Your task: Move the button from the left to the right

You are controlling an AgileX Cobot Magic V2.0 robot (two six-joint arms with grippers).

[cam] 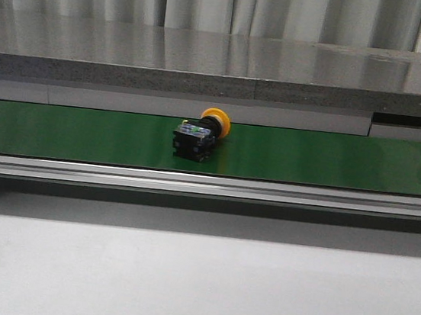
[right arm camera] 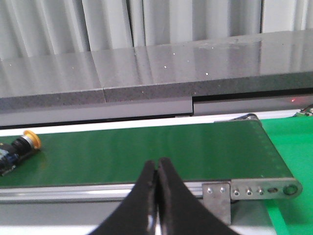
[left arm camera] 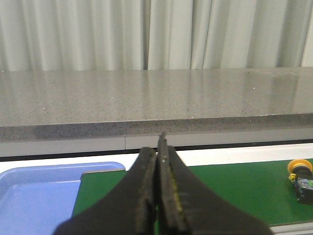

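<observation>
Left gripper jaws pressed together, holding nothing. Right gripper same, jaws closed, empty. Button lying on its side on green belt, about mid-belt in front view, orange cap pointing away from camera. Blue tray off belt's left end.

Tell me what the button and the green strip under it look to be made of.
Button: the orange-yellow cap looks like smooth moulded plastic with an even, slightly glossy colour; the black boxy body seems hard matte plastic. Green strip: probably a rubbery or PVC conveyor belt, flat and uniformly matte, with a metal side rail showing bolts.
</observation>
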